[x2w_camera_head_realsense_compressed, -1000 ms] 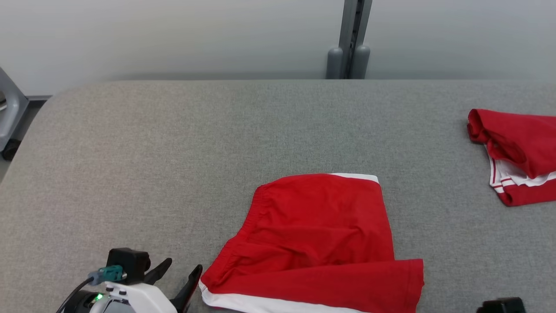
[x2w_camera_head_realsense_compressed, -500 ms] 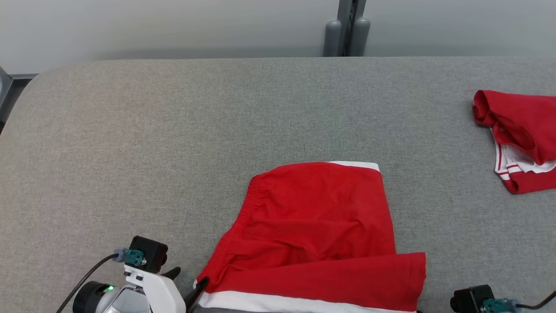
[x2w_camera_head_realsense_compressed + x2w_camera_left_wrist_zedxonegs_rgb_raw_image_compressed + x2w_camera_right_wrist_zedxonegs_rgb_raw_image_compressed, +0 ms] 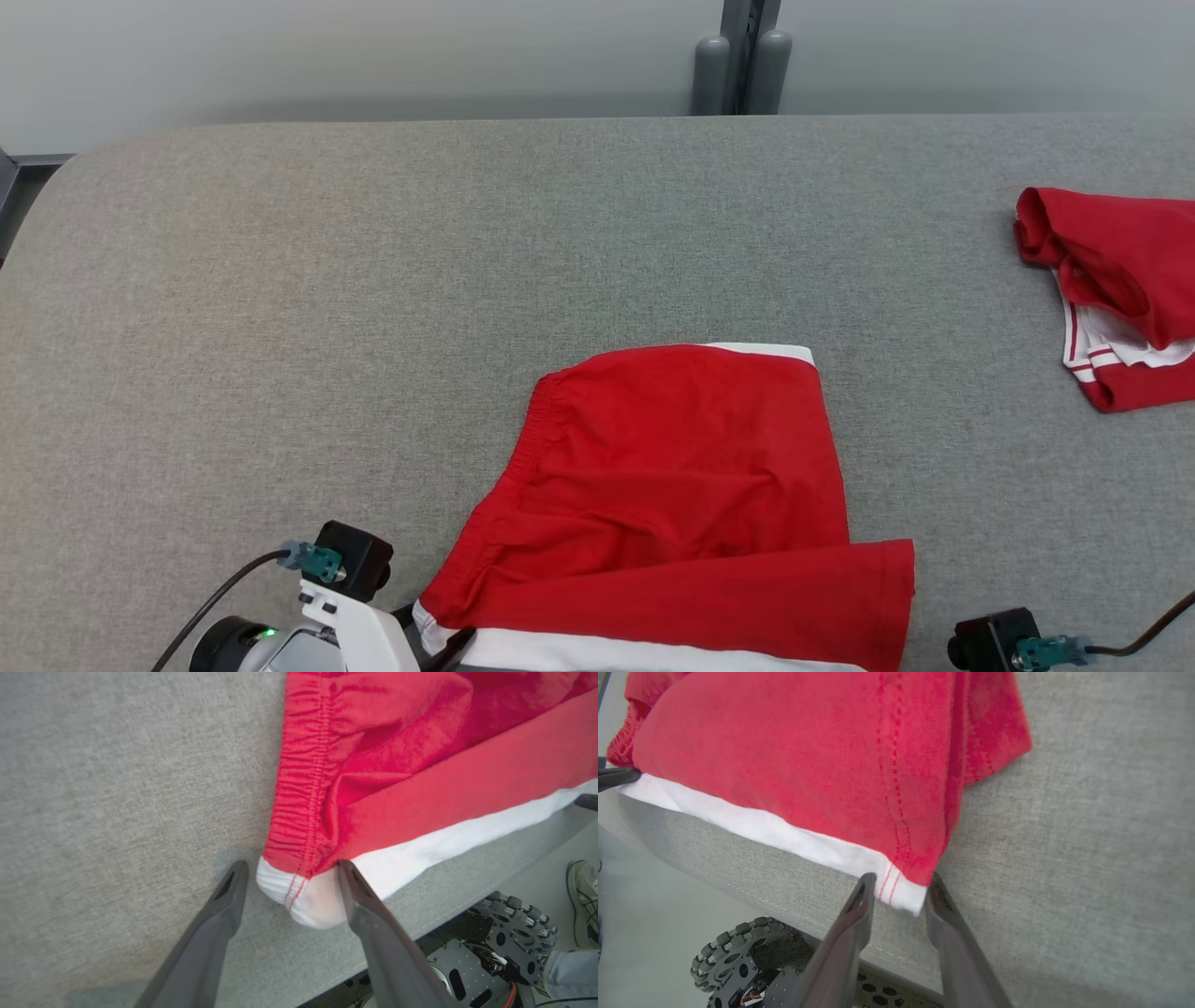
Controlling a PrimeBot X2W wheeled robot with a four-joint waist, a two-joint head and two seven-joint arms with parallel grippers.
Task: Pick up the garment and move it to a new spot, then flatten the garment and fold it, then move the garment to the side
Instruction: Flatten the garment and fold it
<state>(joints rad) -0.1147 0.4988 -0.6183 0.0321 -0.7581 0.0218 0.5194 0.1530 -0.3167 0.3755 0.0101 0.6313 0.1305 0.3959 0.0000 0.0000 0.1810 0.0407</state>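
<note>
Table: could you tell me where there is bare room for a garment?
The table is bare on its left half, to the shorts, and along the far strip behind them. A narrower gap separates them from the second garment. The near edge is crowded: left gripper and right gripper at the shorts' corners.

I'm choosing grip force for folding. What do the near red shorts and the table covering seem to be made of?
The near red shorts: soft matte knit, probably cotton jersey, going by the fine ribbing, limp creases and gathered waistband. The table covering: grey woven upholstery cloth, matte, with a visible heathered weave and stitched edge seam.
</note>
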